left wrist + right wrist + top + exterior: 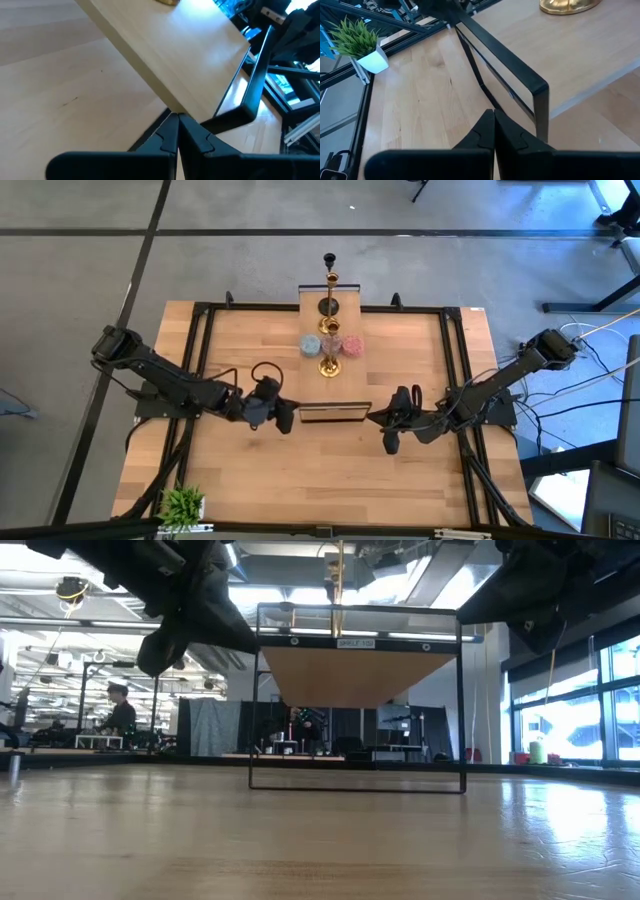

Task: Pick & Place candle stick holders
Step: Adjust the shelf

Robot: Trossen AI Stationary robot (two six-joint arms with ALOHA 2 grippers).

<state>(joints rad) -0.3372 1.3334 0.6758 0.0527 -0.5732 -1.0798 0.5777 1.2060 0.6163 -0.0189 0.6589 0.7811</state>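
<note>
A: Both pincers sit pressed together, holding nothing: left pincer [283, 416] and right pincer [390, 442] flank the wooden shelf [335, 380] at frame centre.

B: The candle stick holders [329, 330] cluster upper-centre on it; bare worktop [240, 470] lies below.

A: Low view?

B: Clear under the shelf.

A: Wrist views?

B: Its black frame [540, 92] edge sits close.

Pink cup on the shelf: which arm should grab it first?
Right, probably. The pink cup sits on the right side of the cluster, past the gold holder. Right gripper and left gripper both wait shut near the shelf's front edge, similarly far.
</note>
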